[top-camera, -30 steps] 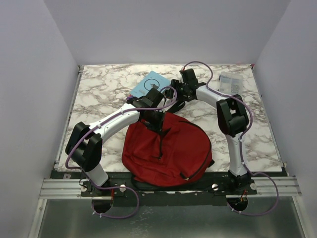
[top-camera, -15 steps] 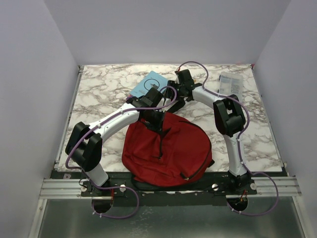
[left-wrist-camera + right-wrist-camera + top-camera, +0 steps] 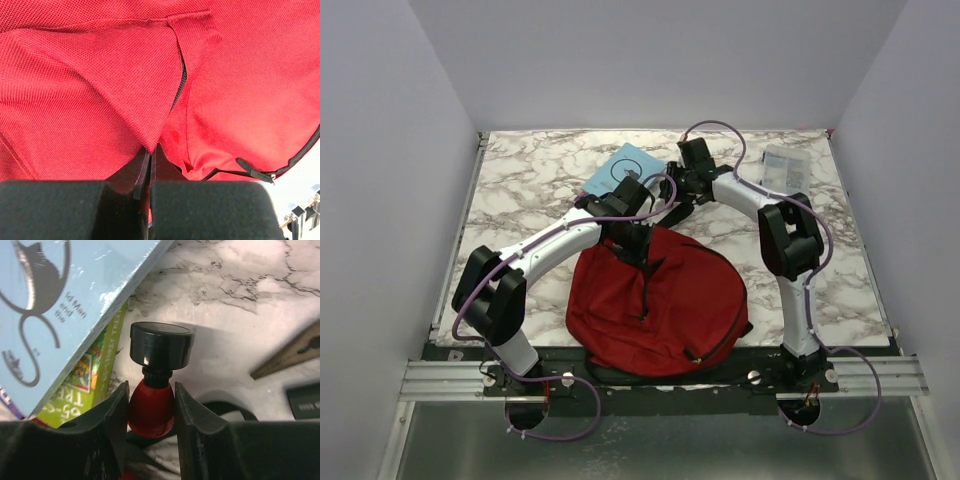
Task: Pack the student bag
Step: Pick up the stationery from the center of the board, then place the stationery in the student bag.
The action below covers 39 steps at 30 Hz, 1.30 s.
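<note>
The right gripper [image 3: 151, 390] grips a small red, black-capped bottle [image 3: 161, 345] beside the books [image 3: 50, 315]. The left gripper [image 3: 150, 156] pinches the student bag [image 3: 655, 300] at the near edge of the bench [image 3: 520, 180]. The rounded bottle may slip out.

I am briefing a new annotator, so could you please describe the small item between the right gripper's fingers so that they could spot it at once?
On the marble table, just past the far edge of the big red student bag, the right gripper sits beside a light blue book. Between its fingers is a small red bottle with a round black cap, unlike the flat book.
</note>
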Motion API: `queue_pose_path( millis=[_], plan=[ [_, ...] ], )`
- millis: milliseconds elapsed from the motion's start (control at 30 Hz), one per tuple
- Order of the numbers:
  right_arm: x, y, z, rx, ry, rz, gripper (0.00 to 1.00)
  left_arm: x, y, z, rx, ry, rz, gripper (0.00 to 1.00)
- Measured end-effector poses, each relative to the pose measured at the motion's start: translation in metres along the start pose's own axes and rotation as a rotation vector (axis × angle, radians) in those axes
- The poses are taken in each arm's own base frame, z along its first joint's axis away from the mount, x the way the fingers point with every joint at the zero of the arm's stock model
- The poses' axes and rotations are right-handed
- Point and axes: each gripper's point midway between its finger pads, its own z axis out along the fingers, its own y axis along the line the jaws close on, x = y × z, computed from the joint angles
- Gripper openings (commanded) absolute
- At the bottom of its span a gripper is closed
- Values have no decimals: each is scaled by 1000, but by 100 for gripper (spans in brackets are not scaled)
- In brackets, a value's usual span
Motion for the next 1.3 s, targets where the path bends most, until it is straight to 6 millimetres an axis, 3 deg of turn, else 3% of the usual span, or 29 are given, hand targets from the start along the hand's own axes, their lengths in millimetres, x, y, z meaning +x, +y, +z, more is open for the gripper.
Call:
queue_pose_path(
  millis=[133,267,400,500,667,900,1133,1300],
  plan=[
    [-12,9,-34,-13,-43,-6,12,0,0,0,0,0,0,0],
    [-19,24,-87,-59,-106,-11,10,0,0,0,0,0,0,0],
    [-3,31,-132,-112,-132,-7,8,0,0,0,0,0,0,0],
    [27,29,-154,-149,-102,6,7,0,0,0,0,0,0,0],
    [90,19,-178,-196,-9,25,7,-1,0,0,0,-1,0,0],
    [133,34,-217,-363,13,24,7,-1,0,0,0,-1,0,0],
    [196,49,-216,-517,137,92,7,-1,0,0,0,-1,0,0],
    [205,71,-213,-585,160,85,7,-1,0,0,0,-1,0,0]
  ],
)
